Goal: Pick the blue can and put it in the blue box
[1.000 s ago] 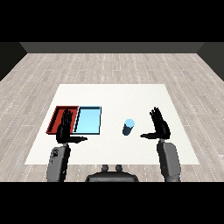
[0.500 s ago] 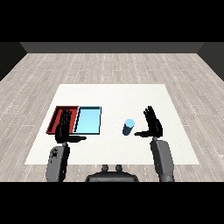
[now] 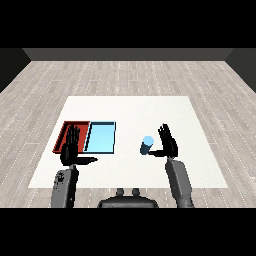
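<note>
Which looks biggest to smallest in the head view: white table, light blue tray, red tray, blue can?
1. White table, by far the largest.
2. Light blue tray and red tray: they look alike in size, and the left hand covers part of the red one, so no ranking.
3. Blue can, the smallest.

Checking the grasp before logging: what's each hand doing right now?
Left hand: open, holding nothing, over the red tray.
Right hand: open, fingers straight, beside the blue can, not curled round it.

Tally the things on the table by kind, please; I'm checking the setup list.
Cans: 1, the blue can
Trays: 2, the red tray and the light blue tray
Total: 3
</note>
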Robot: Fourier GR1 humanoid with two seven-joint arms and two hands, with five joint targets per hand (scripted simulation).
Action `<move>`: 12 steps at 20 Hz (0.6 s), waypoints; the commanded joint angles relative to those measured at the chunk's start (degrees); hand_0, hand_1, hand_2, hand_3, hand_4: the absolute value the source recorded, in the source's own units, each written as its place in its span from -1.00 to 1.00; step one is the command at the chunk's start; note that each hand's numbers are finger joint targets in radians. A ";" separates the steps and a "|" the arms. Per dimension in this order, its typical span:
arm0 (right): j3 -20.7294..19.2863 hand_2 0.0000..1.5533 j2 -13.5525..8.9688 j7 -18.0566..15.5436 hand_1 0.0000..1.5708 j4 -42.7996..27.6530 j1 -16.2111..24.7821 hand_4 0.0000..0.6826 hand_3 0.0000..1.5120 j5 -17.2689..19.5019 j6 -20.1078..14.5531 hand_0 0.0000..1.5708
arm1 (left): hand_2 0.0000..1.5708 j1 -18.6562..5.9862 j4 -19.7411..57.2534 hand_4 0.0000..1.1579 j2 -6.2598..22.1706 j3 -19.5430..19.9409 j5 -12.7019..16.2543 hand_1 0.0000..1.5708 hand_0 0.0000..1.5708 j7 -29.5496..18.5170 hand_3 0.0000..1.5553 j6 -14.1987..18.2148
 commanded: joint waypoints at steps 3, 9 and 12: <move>-1.12 -1.00 0.47 -1.85 -1.00 4.71 -1.65 -1.00 -1.00 -1.89 -0.02 -1.00 | -1.00 -1.37 3.50 -1.00 0.82 1.49 0.78 -1.00 -1.00 -2.71 -1.00 -2.02; -1.05 -1.00 0.14 -5.94 -1.00 12.22 -3.81 -1.00 -1.00 -2.80 1.12 -1.00 | -1.00 -0.62 -0.88 -1.00 -0.74 -0.74 -0.29 -1.00 -1.00 1.98 -1.00 0.33; 1.63 -1.00 0.69 -9.47 -1.00 14.41 -1.19 -1.00 -1.00 -2.18 -0.02 -1.00 | -1.00 -2.04 1.43 -1.00 -0.18 0.47 -0.60 -1.00 -1.00 -0.18 -1.00 0.20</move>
